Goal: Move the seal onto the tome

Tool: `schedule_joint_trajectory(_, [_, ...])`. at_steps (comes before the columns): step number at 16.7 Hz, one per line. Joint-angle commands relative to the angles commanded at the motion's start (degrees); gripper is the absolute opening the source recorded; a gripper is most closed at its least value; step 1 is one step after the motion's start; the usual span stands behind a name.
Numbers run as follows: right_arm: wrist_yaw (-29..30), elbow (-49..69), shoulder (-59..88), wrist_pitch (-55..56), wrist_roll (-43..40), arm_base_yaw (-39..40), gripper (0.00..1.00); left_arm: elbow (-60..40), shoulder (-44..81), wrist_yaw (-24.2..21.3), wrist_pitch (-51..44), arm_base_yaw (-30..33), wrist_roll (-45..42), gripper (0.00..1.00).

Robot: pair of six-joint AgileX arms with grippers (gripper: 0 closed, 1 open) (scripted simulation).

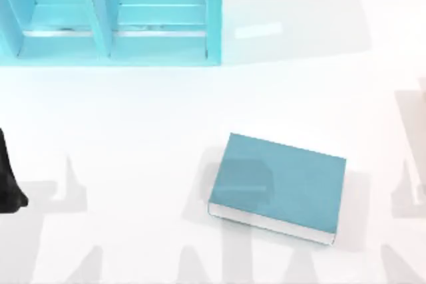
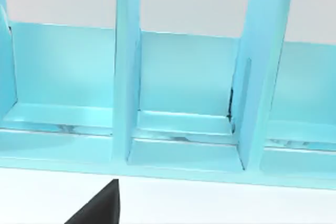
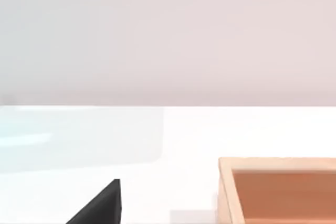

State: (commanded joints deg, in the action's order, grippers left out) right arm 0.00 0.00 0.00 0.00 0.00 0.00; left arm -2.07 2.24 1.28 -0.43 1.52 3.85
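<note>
The tome [image 1: 279,186] is a thick teal book with white page edges, lying flat on the white table right of centre. An open orange-tan box with a paler rim [image 3: 278,192] fills the near corner of the right wrist view; it is not the seal, and no knob shows. A black part of my right gripper [image 3: 100,205] sits beside it, apart from it. My left arm [image 1: 8,181] is a dark shape at the table's left edge, far from the tome. A black part of my left gripper [image 2: 100,205] faces the shelf.
A teal compartmented shelf unit [image 1: 110,14] stands at the back left, with upright dividers [image 2: 127,66] and open bays. White table [image 1: 133,131] stretches between the shelf and the tome.
</note>
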Motion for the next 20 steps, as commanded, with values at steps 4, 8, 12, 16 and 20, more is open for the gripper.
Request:
schedule_joint_trajectory(4, [0.0,0.0,0.0,0.0,0.0,0.0,1.0,2.1,-2.2,-1.3,0.4,-1.5,-3.9,1.0])
schedule_joint_trajectory(8, [0.0,0.0,0.0,0.0,0.0,0.0,1.0,2.1,-2.2,-1.3,0.4,-1.5,-3.9,1.0])
schedule_joint_trajectory(12, [0.0,3.6,3.6,-2.9,-0.9,-1.1,1.0,2.1,-2.2,-1.3,0.4,-1.5,-3.9,1.0])
schedule_joint_trajectory(16, [-0.3,16.5,16.9,-12.8,-4.0,-4.5,1.0,2.1,-2.2,-1.3,0.4,-1.5,-3.9,1.0])
schedule_joint_trajectory(20, [-0.5,34.8,38.9,-27.2,-8.5,-9.0,1.0,2.1,-2.2,-1.3,0.4,-1.5,-3.9,1.0])
